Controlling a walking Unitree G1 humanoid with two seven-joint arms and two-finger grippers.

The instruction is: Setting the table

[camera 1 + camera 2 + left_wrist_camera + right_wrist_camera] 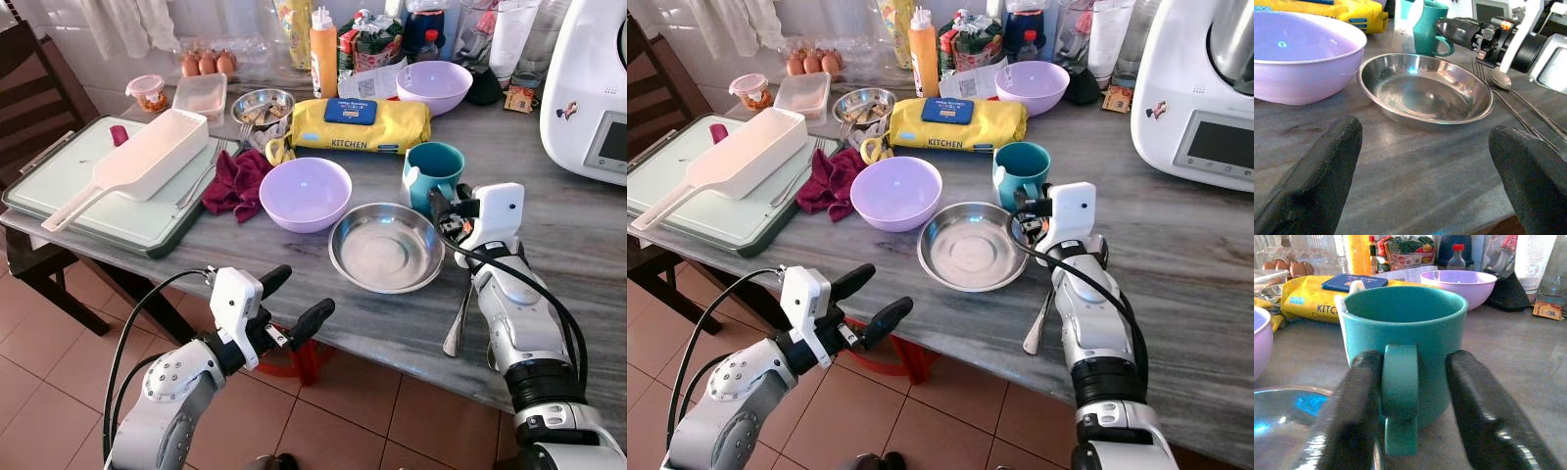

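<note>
One yellow pack (360, 125) reads "KITCHEN".

grey marble table (588, 245): teal mug (432, 172) right at right gripper (443, 208) tips, steel bowl (386, 247) beside it, spoon (458, 328) under arm.

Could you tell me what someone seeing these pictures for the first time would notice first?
Probably the right gripper, its open black fingers set either side of the handle of the teal mug near the middle of the crowded grey table. Next comes the empty steel dish just in front of the mug, with a lilac bowl to its left. The left gripper hangs open off the table's near edge.
</note>
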